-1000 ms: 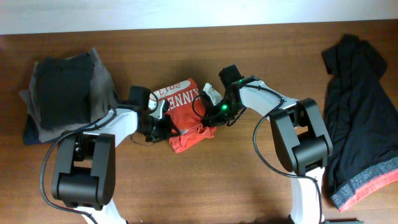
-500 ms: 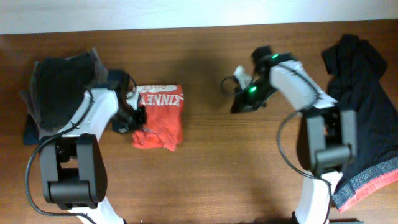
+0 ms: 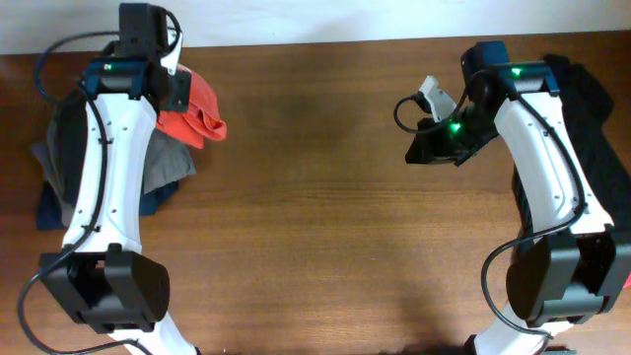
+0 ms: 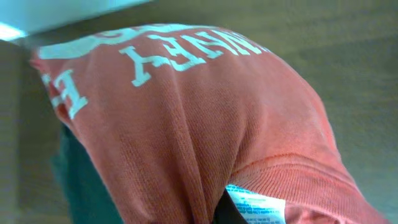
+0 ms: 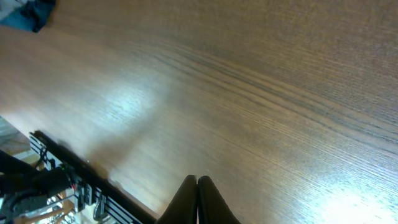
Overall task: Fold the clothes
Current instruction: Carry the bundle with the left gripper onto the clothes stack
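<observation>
Now that the fold is done, left claw (image 3: 178,95) is carrying the clamped orange-red T-shirt (image 3: 201,118) toward the grey pile (image 3: 163,163); right claw (image 5: 197,182), pinched empty, is retreating.

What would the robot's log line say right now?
left gripper: holds orange T-shirt beside clothes pile | right gripper: shut, empty, over table | black top: not folded yet

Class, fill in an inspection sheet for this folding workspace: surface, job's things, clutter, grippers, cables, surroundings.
Surface: wooden table, light glare.
Job's things: orange T-shirt bunched, hanging beside the grey and dark pile; black garment at the right edge.
Clutter: nothing seen.
Grippers: left gripper shut on the orange T-shirt; right gripper shut, empty.
Cables: black cable loop at each wrist.
Surroundings: white wall along the far edge.
</observation>
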Controlling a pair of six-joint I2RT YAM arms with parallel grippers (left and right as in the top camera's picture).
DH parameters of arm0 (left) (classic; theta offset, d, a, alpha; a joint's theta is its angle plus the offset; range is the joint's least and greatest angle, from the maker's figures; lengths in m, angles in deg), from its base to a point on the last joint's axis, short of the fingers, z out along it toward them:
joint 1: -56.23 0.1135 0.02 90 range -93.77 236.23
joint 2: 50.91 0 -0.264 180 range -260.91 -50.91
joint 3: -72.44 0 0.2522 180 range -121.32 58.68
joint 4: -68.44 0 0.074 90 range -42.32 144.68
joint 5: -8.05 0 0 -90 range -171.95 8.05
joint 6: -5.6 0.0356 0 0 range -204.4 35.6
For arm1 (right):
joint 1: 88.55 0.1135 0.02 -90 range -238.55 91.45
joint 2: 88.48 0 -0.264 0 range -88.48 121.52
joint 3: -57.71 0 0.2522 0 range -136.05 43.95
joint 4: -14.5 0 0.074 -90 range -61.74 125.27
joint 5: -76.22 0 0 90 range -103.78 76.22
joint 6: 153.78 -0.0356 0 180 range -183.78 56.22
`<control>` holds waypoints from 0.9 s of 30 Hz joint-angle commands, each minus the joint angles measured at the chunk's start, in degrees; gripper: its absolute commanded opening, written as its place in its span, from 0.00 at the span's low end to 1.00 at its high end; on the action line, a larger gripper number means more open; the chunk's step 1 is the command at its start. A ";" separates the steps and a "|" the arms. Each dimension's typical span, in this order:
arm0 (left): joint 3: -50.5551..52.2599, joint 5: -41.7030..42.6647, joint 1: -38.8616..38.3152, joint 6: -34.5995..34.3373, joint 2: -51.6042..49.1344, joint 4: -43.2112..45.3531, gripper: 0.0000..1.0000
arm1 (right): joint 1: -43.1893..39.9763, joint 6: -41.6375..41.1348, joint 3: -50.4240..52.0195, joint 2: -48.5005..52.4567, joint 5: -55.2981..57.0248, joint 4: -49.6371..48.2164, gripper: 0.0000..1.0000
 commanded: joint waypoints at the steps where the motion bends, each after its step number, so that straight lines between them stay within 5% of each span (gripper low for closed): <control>1: -1.97 -3.02 1.27 3.34 1.40 1.64 0.00 | -0.42 1.33 -0.61 -1.44 0.85 0.26 0.07; 7: -1.97 -1.16 5.57 3.39 1.33 4.90 0.00 | -0.39 1.51 -0.61 -1.44 1.07 0.50 0.07; 15: -1.95 13.40 14.58 3.32 -2.25 8.48 0.00 | -0.35 1.51 -0.59 -1.44 1.05 0.55 0.07; 27: -1.79 14.23 25.00 2.62 -9.07 0.85 0.00 | -0.35 1.51 -0.61 -1.44 1.05 0.76 0.07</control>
